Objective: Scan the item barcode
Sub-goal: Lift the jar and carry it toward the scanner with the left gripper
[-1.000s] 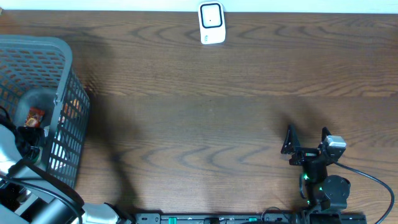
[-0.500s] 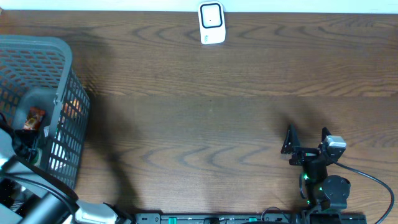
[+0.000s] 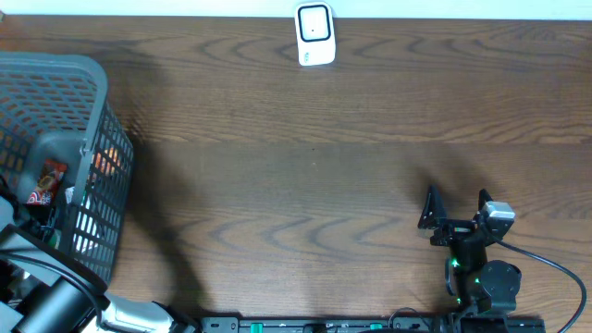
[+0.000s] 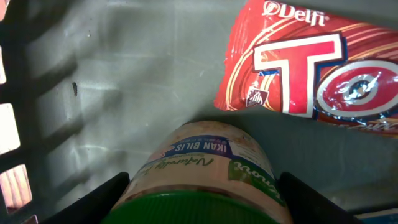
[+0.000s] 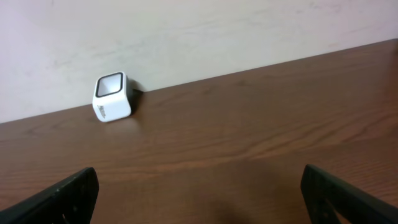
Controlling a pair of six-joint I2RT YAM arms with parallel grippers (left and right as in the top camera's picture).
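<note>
Brown table (image 3: pixel 305 185). Gray mesh basket (image 3: pixel 97 102) at left end. Right gripper (image 3: pixel 457 196) well above table near front right, jaws spread wide, nothing between. Left gripper (image 4: pixel 205 186) down inside basket, fingers flanking green-lidded jar (image 4: pixel 211 165) on basket floor; pinching it or just close, cannot tell. Red Delfi pack (image 4: pixel 311 68) just beyond jar, also on basket floor. White scanner (image 3: pixel 314 35) at far edge, centre, well apart from basket and both grippers.
</note>
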